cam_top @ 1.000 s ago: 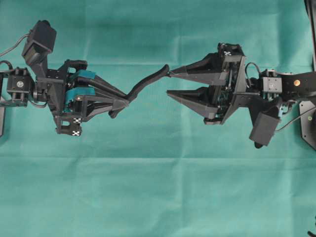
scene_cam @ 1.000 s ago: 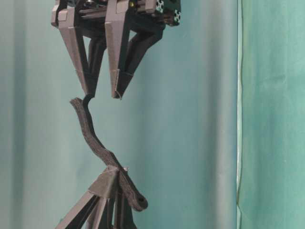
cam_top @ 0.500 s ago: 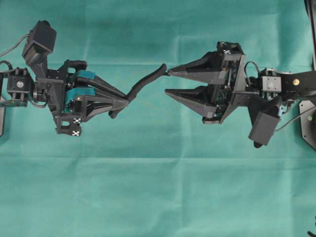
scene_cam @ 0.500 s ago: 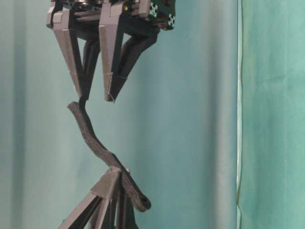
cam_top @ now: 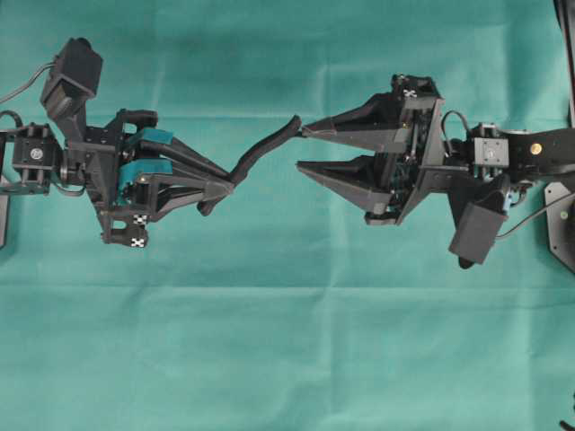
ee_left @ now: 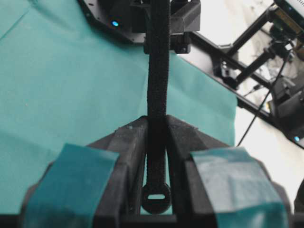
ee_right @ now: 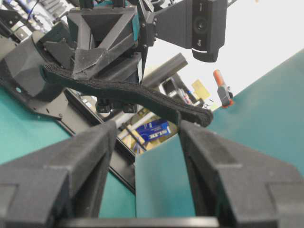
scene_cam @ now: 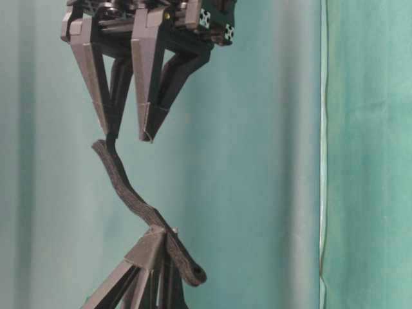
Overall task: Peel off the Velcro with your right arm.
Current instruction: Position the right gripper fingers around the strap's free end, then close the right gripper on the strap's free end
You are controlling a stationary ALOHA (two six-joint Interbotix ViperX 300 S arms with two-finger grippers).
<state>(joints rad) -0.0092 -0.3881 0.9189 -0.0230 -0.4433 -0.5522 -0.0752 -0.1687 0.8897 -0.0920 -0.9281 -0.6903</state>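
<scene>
The Velcro [cam_top: 262, 146] is a slim black strip held in the air above the teal cloth. My left gripper [cam_top: 230, 185], the one with teal pads, is shut on it near its rounded, slotted end [ee_left: 156, 197]. The strip [scene_cam: 123, 187] curves from there to its free end. That free end [ee_right: 203, 117] touches the tip of one finger [cam_top: 310, 132] of my right gripper [cam_top: 301, 148]. The right gripper stands open, with only cloth showing between its two black pointed fingers [ee_right: 88, 147]. In the table-level view it [scene_cam: 127, 136] hangs just above the strip's free end.
The teal cloth [cam_top: 287, 341] covers the whole table. Both arms meet at mid-table, the left arm [cam_top: 81, 162] and the right arm [cam_top: 503, 166]. Beyond the cloth's far edge stand black frames and cables [ee_left: 266, 52].
My right gripper has shifted slightly toward the left gripper, keeping the same gap. The strip's free end has been nudged a little by its fingertip. The left gripper has not moved.
</scene>
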